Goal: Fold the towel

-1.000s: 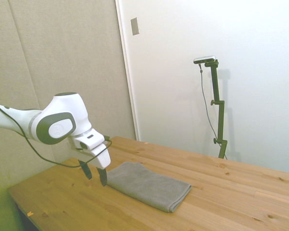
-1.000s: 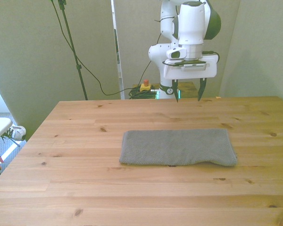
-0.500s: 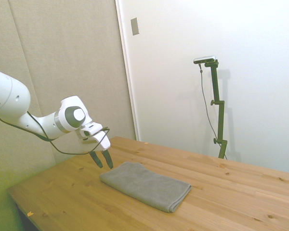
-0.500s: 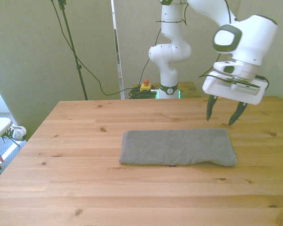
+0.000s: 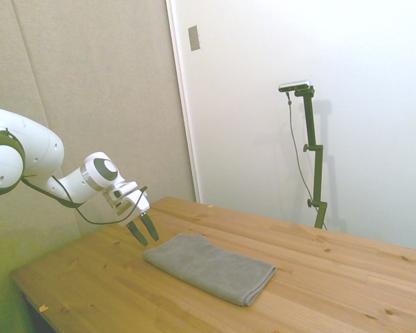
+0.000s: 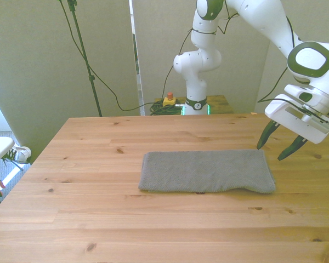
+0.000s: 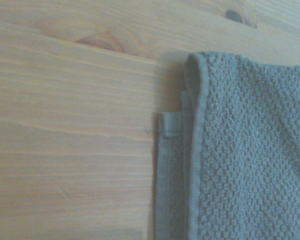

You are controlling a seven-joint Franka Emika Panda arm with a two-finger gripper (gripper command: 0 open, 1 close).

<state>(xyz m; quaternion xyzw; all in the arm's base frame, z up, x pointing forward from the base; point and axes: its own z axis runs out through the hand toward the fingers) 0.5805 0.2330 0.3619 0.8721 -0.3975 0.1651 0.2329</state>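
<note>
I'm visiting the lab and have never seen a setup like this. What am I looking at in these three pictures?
It is one white robot arm with a two-finger gripper, working at a wooden table. One picture is taken from off the table's side, one from across the table, and the close-up comes from a camera on the arm's wrist. On the table lies a gray towel, flat and doubled over; the close-up shows its layered corner. The gripper is open and holds nothing. It hangs tilted just off the towel's end, at the front view's right.
</note>
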